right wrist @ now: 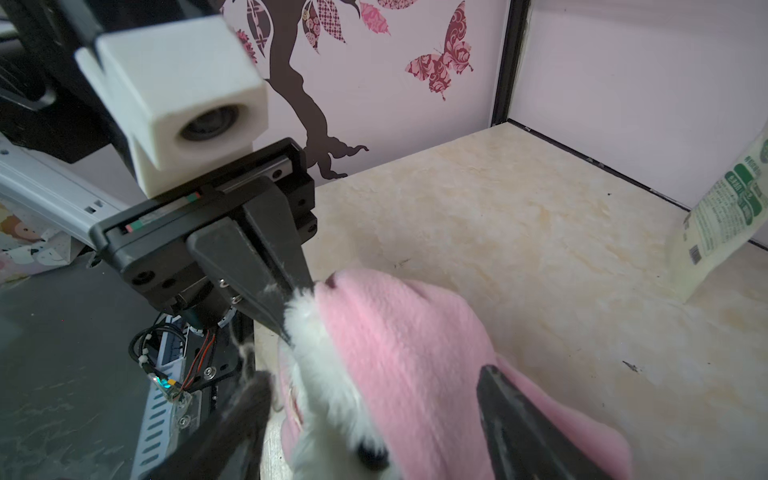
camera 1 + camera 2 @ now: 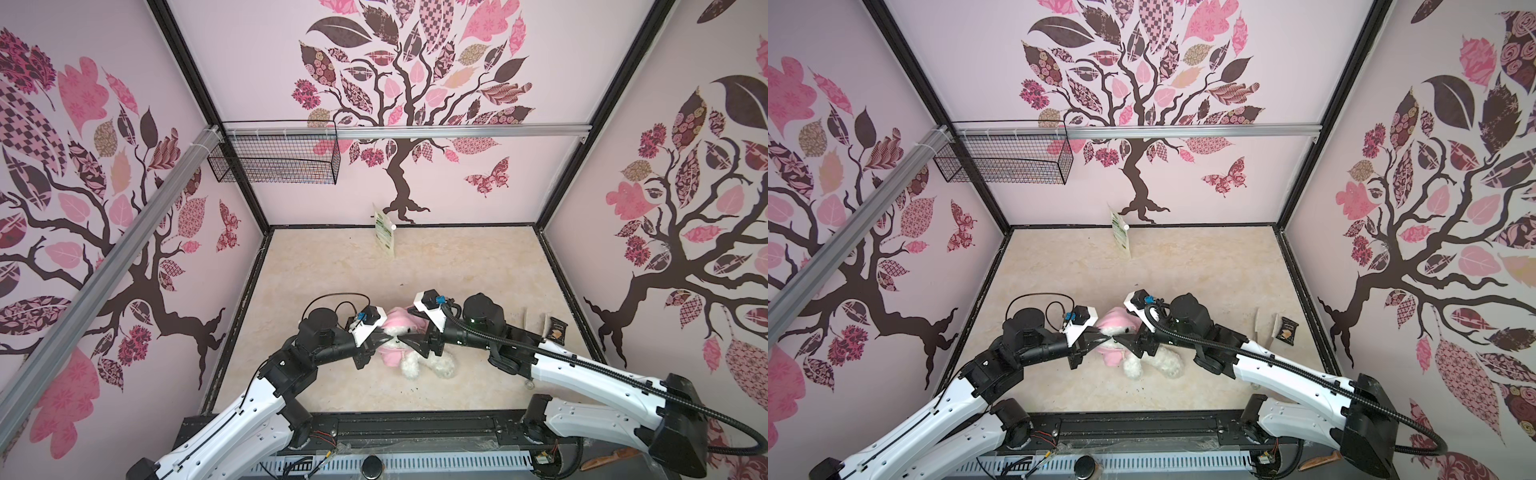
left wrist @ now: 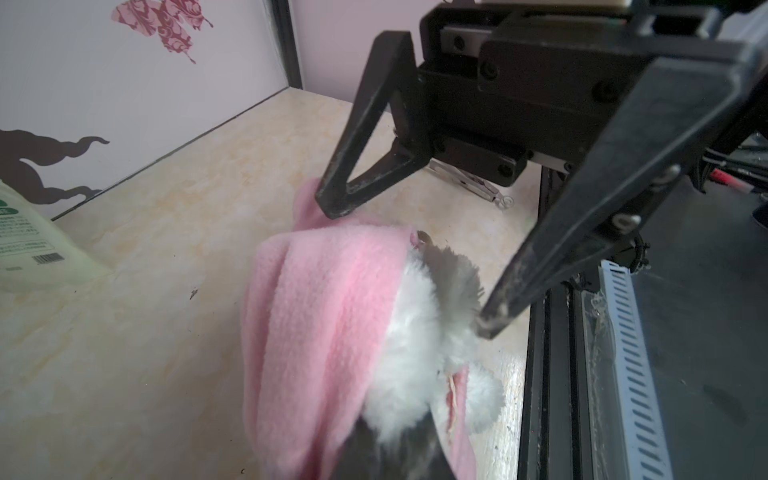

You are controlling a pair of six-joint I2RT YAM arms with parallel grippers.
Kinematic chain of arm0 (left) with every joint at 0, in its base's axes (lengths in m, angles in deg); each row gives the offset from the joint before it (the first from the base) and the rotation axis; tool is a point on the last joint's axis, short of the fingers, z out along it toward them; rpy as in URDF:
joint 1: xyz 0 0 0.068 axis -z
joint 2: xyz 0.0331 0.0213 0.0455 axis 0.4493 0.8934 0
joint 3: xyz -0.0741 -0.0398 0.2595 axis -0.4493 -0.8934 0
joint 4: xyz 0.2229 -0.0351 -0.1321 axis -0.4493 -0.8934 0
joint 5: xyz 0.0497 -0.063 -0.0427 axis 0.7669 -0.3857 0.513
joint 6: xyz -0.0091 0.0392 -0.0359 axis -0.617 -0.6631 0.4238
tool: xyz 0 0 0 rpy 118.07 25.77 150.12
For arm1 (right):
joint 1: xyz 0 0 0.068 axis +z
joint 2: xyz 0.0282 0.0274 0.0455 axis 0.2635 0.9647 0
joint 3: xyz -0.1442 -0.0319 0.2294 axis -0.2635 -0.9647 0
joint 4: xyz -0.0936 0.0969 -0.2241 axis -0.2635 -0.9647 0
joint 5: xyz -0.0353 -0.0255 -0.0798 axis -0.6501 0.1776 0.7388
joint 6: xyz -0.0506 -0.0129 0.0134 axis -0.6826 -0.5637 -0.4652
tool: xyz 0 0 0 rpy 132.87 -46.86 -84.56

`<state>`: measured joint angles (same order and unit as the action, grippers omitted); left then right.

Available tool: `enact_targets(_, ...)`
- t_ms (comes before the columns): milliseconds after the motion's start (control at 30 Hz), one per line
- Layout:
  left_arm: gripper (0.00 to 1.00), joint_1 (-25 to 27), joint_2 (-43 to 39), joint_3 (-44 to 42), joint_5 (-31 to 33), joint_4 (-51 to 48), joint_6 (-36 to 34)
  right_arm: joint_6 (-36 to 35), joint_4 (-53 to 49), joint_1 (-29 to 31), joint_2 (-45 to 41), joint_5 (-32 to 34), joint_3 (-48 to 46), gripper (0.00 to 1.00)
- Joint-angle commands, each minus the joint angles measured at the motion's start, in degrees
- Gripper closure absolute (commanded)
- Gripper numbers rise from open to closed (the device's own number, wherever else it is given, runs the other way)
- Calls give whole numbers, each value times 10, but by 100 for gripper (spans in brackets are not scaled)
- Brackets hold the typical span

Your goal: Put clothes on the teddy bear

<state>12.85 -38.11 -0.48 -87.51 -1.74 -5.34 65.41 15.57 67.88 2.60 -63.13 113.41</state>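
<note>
With the teddy bear lying mid-table between the arms, hood already over its head, the left gripper pinches the hood's edge while the right gripper stands spread, so the next move likely calls for tugging the top down its body.

1. The teddy bear lies on the tabletop, near its front middle, between the two grippers in both top views.
2. The hooded top sits over the bear's head and upper body; its legs stick out toward the front.
3. The left gripper is at the bear's left side, the right gripper at its right.
4. A printed packet leans against the back wall, well behind the bear.
5. A small snack packet lies near the right wall, behind the right arm.
6. A wire basket hangs on the back rail, upper left.
</note>
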Motion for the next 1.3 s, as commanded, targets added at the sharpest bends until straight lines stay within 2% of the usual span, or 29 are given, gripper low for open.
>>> enact_targets(0, 100, 3, -2, 32, -46, -8, -65, -32, -10, 1, 25, 15, 29, 20)
enact_targets(133, 100, 4, -1, 33, -87, -17, -102, -16, -14, 2, 55, 34, 51, 25)
enact_targets(233, 100, 5, -5, 34, -103, -26, -132, 1, -40, 1, 81, 65, 77, 33)
enact_targets(333, 100, 6, -14, 37, -113, -26, -151, 22, -61, 1, 100, 101, 90, 50)
enact_targets(433, 100, 7, -17, 38, -112, -21, -164, 43, -62, 1, 110, 104, 93, 68)
enact_targets(533, 100, 6, -16, 39, -112, -26, -177, 86, -64, -8, 117, 111, 98, 77)
enact_targets(667, 100, 7, -13, 43, -109, -38, -197, 164, -56, -60, 127, 47, 101, 87)
enact_targets(767, 100, 7, -20, 43, -102, -27, -195, 182, -64, -76, 133, 37, 102, 94)
enact_targets(900, 100, 7, -44, 26, -55, 49, -123, 193, -82, -100, 144, 42, 86, 94)
enact_targets(1000, 100, 7, -65, 5, 11, 115, -26, 193, -93, -126, 143, 50, 62, 89)
enact_targets(1133, 100, 7, -78, -19, 113, 166, 117, 173, -103, -146, 117, 68, 53, 71)
enact_targets(1267, 100, 7, -44, -19, 190, 141, 219, 148, -77, -145, 60, 40, 63, 52)
